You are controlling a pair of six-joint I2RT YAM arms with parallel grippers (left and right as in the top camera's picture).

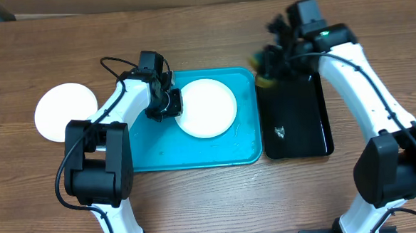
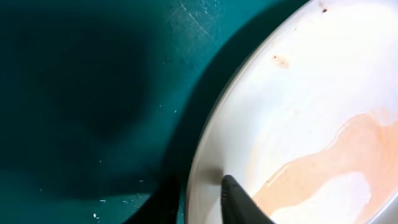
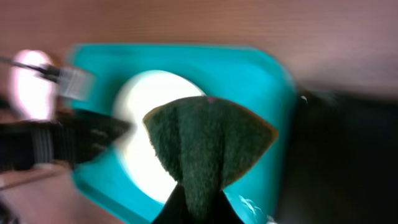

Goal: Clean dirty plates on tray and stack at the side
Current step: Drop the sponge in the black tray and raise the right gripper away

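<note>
A white plate (image 1: 207,108) with an orange-brown smear (image 2: 323,162) lies on the turquoise tray (image 1: 196,156). My left gripper (image 1: 170,104) straddles the plate's left rim (image 2: 202,186), one finger on top and one outside, slightly open. My right gripper (image 1: 270,57) hovers over the gap between the two trays, shut on a green scrubbing sponge (image 3: 208,143). In the right wrist view the sponge hangs above the plate (image 3: 146,106) and the tray (image 3: 273,106). A second white plate (image 1: 65,112) lies on the table left of the tray. The lime-green-rimmed plate is out of view.
A black tray (image 1: 297,119) lies right of the turquoise tray, with a small scrap (image 1: 280,133) on it. Water droplets dot the turquoise tray's right part (image 1: 246,129). The left arm (image 3: 56,140) reaches across the tray's left side.
</note>
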